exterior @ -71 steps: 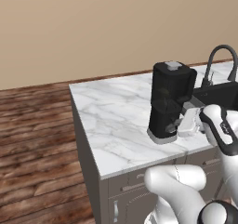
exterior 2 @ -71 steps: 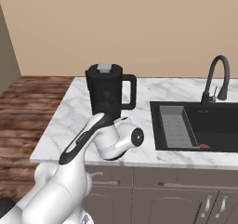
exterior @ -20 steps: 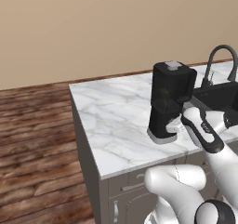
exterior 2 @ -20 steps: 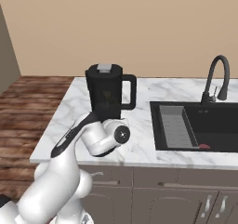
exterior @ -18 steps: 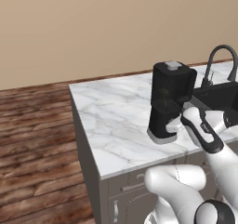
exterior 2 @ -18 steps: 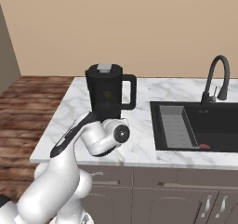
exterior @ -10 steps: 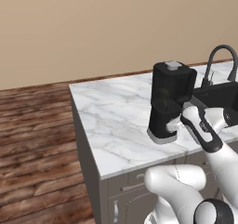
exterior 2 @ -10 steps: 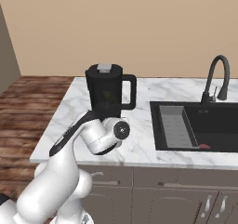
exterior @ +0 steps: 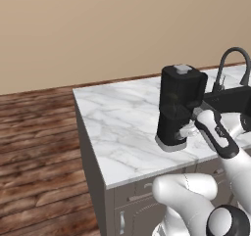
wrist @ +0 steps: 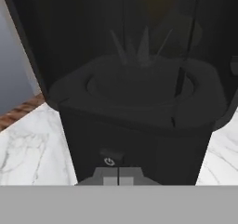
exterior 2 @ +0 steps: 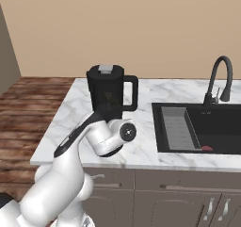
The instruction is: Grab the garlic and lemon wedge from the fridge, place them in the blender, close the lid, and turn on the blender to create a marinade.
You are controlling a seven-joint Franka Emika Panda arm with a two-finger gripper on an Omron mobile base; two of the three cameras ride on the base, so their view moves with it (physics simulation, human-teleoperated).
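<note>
With my gripper (wrist: 118, 177) pressed together and empty, the tall black boxy blender (exterior: 179, 107) on the white marble counter (exterior: 122, 127) stood straight ahead, its small power button (wrist: 109, 161) just beyond my fingertips.

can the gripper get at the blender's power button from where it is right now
Probably yes. The shut gripper sits right in front of the blender base, just under the power button, with nothing between them.

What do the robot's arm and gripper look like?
The arm is glossy white with rounded, bulbous links and dark grey joints. A black stripe runs along its forearm. A round grey cap marks the wrist. The gripper has small grey fingertips.
</note>
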